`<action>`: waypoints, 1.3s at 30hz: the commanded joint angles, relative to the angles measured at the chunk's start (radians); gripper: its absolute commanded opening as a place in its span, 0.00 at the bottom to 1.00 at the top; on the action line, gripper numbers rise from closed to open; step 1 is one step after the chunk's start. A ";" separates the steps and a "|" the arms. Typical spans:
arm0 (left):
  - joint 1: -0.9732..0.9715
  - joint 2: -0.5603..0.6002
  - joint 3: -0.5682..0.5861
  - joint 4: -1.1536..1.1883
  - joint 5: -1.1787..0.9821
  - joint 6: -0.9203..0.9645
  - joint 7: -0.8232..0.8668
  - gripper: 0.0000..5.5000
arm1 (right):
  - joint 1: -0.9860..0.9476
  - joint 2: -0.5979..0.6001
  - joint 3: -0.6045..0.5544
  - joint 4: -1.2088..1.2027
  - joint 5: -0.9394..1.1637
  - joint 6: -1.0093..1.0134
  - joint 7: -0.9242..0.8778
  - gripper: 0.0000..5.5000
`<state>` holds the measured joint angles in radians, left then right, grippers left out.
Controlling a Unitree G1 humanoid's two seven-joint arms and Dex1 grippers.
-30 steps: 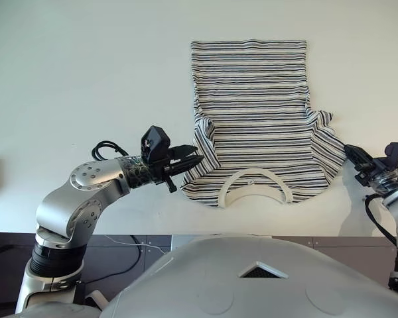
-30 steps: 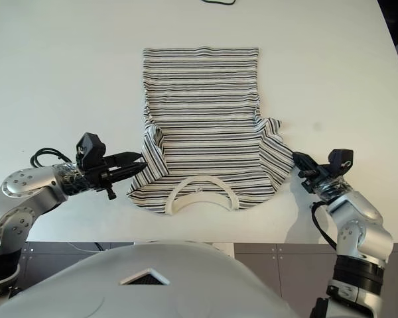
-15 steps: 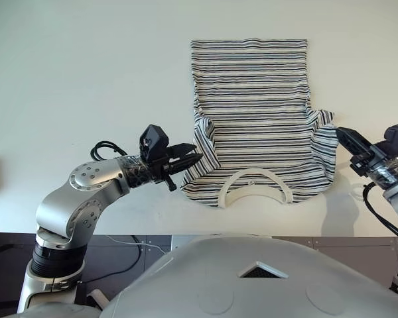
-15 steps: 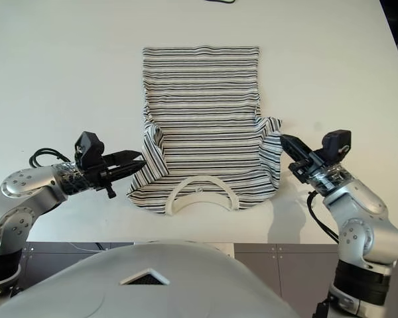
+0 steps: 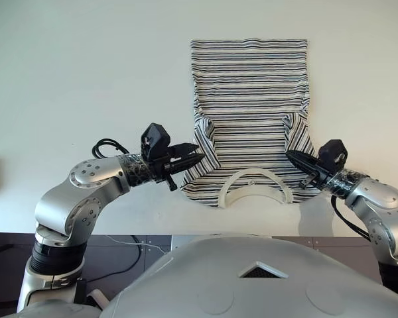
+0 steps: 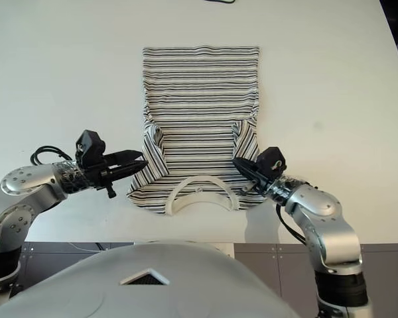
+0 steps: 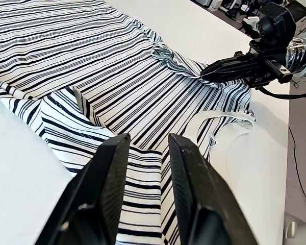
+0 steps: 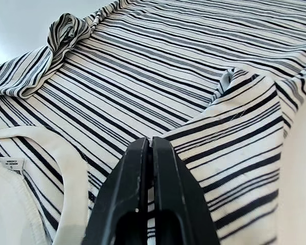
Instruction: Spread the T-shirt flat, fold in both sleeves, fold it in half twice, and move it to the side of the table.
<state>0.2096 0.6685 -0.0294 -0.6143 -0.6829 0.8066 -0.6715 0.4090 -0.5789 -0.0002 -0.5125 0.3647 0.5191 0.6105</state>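
A black-and-white striped T-shirt (image 5: 249, 86) lies on the white table (image 5: 86, 79), its white collar (image 5: 255, 177) nearest me. Its right sleeve (image 5: 297, 132) is folded inward over the body. My right gripper (image 5: 289, 154) is shut on that sleeve's edge, low over the shirt beside the collar; the right wrist view shows the pinched fabric at the right gripper (image 8: 152, 139). The left sleeve (image 5: 205, 139) lies bunched and partly turned in. My left gripper (image 5: 198, 158) hovers open just off the shirt's left shoulder edge, nothing between its fingers (image 7: 109, 173).
The table's front edge (image 5: 119, 230) runs close below both arms. A black cable (image 5: 106, 147) loops beside my left forearm, and another cable end (image 6: 219, 2) lies at the far table edge. Bare table stretches to the left and right of the shirt.
My right gripper has swung inward from beyond the shirt's right side, pulling the right sleeve over the body. The left arm has hardly moved.
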 commanded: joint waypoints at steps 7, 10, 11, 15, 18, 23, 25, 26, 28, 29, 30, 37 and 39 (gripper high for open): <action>-0.025 0.036 -0.037 0.015 0.176 -0.139 0.015 0.25 | -0.009 -0.034 0.012 -0.018 -0.027 -0.004 0.027 0.14; 0.017 0.047 0.056 0.023 0.228 -0.259 0.010 0.25 | -0.019 -0.063 -0.084 -0.108 0.125 0.066 0.094 0.14; 0.038 0.063 0.072 0.033 0.251 -0.302 -0.007 0.25 | -0.011 -0.078 -0.124 -0.122 0.161 0.077 0.115 0.14; 0.081 0.085 0.084 0.034 0.299 -0.408 -0.061 0.25 | 0.022 -0.152 -0.251 -0.069 0.171 0.066 0.168 0.14; 0.167 0.123 0.065 0.041 0.410 -0.586 -0.120 0.25 | 0.061 -0.181 -0.321 -0.025 0.157 0.041 0.201 0.14; 0.281 0.220 0.051 0.259 0.692 -1.128 -0.189 0.34 | 0.100 -0.194 -0.375 -0.019 0.126 0.005 0.216 0.15; 0.282 0.255 -0.002 0.398 0.895 -1.390 -0.123 0.38 | 0.098 -0.189 -0.362 -0.024 0.116 0.000 0.211 0.15; 0.286 0.261 -0.018 0.438 0.956 -1.463 -0.101 0.40 | 0.095 -0.192 -0.355 -0.023 0.111 -0.003 0.214 0.15; 0.283 0.253 -0.040 0.494 1.046 -1.562 -0.051 0.40 | 0.085 -0.196 -0.351 -0.020 0.110 -0.001 0.217 0.15; 0.275 0.247 -0.050 0.521 1.083 -1.601 -0.023 0.40 | 0.077 -0.198 -0.350 -0.017 0.109 0.001 0.218 0.15; 0.264 0.241 -0.059 0.541 1.108 -1.628 0.000 0.40 | 0.071 -0.198 -0.349 -0.017 0.108 0.004 0.218 0.15; 0.176 0.188 -0.135 0.568 1.163 -1.650 0.077 0.40 | 0.028 -0.193 -0.293 -0.019 0.087 0.011 0.200 0.15; 0.157 0.170 -0.160 0.560 1.163 -1.637 0.083 0.40 | 0.019 -0.198 -0.284 -0.012 0.082 0.011 0.202 0.15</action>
<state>0.3771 0.8585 -0.1511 -0.0564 0.4429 -0.8613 -0.5776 0.4455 -0.7603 -0.2946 -0.5265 0.4615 0.5261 0.8147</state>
